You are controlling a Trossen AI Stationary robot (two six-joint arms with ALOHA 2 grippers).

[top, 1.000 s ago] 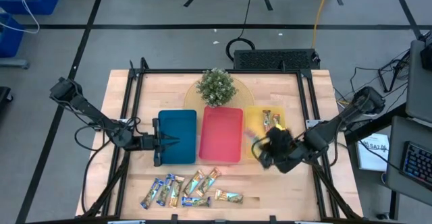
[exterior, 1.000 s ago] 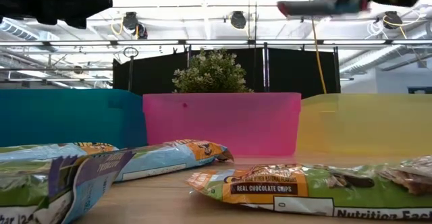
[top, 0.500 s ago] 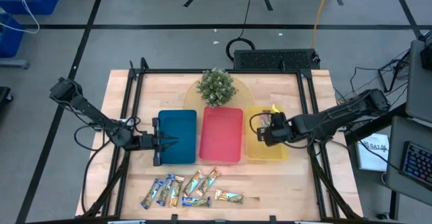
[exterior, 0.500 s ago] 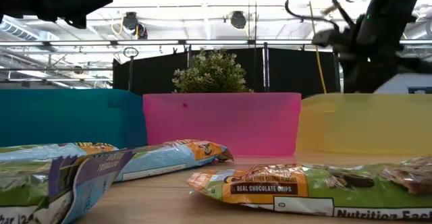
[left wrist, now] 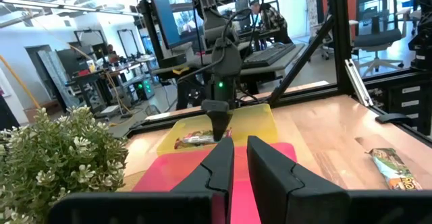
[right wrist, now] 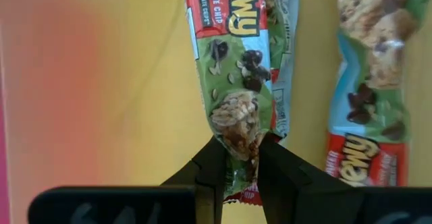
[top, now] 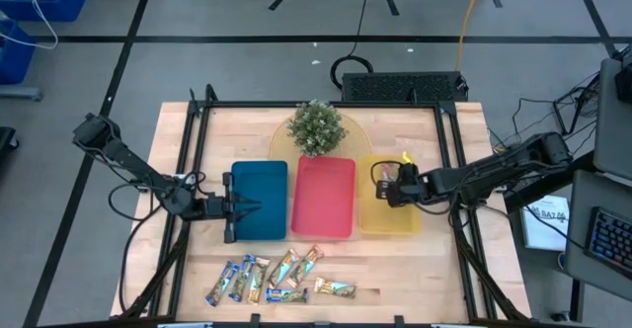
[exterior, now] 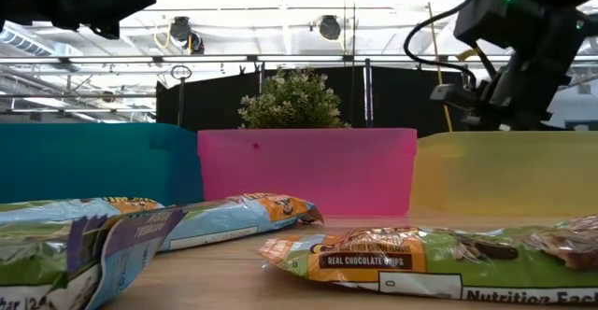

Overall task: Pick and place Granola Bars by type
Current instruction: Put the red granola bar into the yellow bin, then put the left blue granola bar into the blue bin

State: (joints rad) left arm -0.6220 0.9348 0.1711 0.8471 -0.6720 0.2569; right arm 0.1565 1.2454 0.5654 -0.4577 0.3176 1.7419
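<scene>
My right gripper (top: 390, 183) stands inside the yellow tray (top: 378, 219), pointing down and shut on a red-green granola bar (right wrist: 239, 55). A second red-green bar (right wrist: 368, 82) lies beside it on the tray floor. The left wrist view shows this gripper (left wrist: 219, 131) with the bar (left wrist: 194, 140) lying level in the tray. Several loose bars (top: 281, 277) lie flat on the wood near the table's near edge. My left gripper (top: 257, 207) waits slightly open over the blue tray (top: 259, 175). My right gripper pinches the red-green bar by one end (right wrist: 237, 135) between its two fingers (right wrist: 210, 166). It comes from above, pointing down. The rest of the bar stretches away from the fingers, flat along the yellow tray's floor.
The red tray (top: 324, 198) sits between the blue and yellow ones. A small potted plant (top: 316, 127) stands behind the trays. In the low view the bars (exterior: 420, 259) fill the foreground before the tray walls (exterior: 308, 170). Black frame rails line both table sides.
My right gripper carried the bar from above the yellow tray's near end toward the far edge, tipped to point down, and sank into the tray. The bar went from lifted clear to lying along the tray floor.
</scene>
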